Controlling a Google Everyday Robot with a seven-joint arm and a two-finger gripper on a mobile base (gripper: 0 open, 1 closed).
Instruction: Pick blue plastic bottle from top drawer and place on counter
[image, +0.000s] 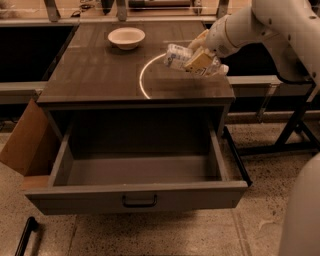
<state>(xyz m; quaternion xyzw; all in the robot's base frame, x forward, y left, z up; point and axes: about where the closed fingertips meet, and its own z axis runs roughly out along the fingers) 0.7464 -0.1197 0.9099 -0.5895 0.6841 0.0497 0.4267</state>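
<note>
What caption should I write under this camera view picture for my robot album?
The gripper holds the blue plastic bottle sideways over the counter, behind the open top drawer.

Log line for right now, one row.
gripper shut on blue plastic bottle, held sideways | over counter right side | top drawer open | white bowl at back

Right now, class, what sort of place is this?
Likely a robot test lab: a counter marked with a white arc, its top drawer open, the gripper holding the blue plastic bottle above the counter.
</note>
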